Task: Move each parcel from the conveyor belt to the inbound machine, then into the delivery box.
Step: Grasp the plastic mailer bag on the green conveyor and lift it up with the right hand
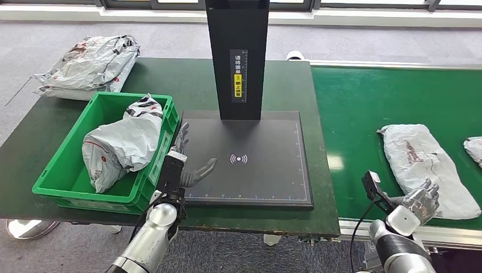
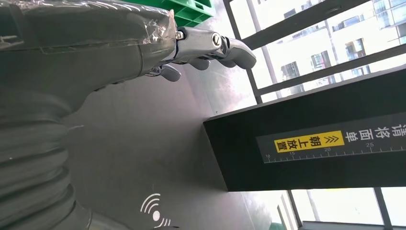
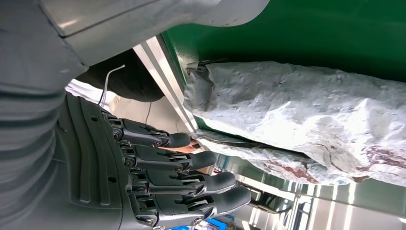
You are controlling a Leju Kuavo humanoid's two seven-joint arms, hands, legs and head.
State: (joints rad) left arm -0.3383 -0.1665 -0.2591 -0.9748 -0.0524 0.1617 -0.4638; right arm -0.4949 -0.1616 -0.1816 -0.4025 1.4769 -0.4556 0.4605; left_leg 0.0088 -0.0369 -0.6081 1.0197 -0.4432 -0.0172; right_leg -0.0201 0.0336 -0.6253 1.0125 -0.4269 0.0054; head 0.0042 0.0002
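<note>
- Desk (image 1: 51, 148): carries the scanner and the box.
- Belt (image 1: 364, 108): green.
- Scanner (image 1: 250, 165): plate bare, ready for a parcel.
- Box (image 1: 68, 190): two parcels inside.
- Parcel (image 1: 423, 165): flat on the belt's near edge; best taken from under that edge, label side up.
- Right hand (image 1: 419, 200): empty, fingers spread beside the parcel.
- Left hand (image 1: 190, 168): empty, fingers apart over the scanner's left edge.

Crinkled grey plastic parcel (image 1: 426, 168) on a matt green belt (image 1: 364, 108); glossy green plastic crate (image 1: 68, 176); scanner plate (image 1: 256, 165) seems matt black.
</note>
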